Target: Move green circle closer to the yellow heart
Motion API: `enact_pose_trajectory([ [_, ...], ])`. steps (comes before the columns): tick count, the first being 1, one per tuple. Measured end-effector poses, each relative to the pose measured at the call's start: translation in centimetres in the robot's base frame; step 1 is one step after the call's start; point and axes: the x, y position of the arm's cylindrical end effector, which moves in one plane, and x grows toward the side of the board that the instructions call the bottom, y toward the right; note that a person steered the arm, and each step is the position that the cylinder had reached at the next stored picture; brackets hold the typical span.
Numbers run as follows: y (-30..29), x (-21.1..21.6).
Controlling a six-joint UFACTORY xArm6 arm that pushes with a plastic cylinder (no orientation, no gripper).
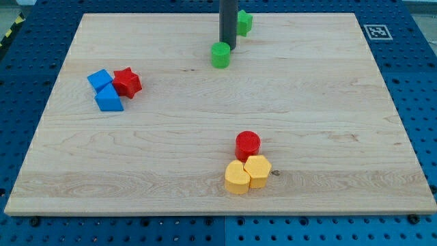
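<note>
The green circle sits near the view's top, centre of the wooden board. My tip stands right behind it, at its upper right edge, touching or nearly touching. The yellow heart lies near the view's bottom, right of centre, far below the green circle. It touches a yellow hexagon on its right, and a red circle sits just above both.
A second green block, a star, sits behind the rod at the top edge. Two blue blocks and a red star cluster at the view's left. The board's edge runs along the bottom.
</note>
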Motion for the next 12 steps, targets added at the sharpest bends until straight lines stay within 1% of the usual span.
enact_pose_trajectory([
  [1,0.0,3.5],
  [2,-0.3,3.1],
  [4,-4.1,3.1],
  [5,-4.9,4.0],
  [6,-5.4,5.7],
  [7,-7.4,8.3],
  [8,-10.0,9.9],
  [9,-10.3,11.5],
  [12,-4.1,11.5],
])
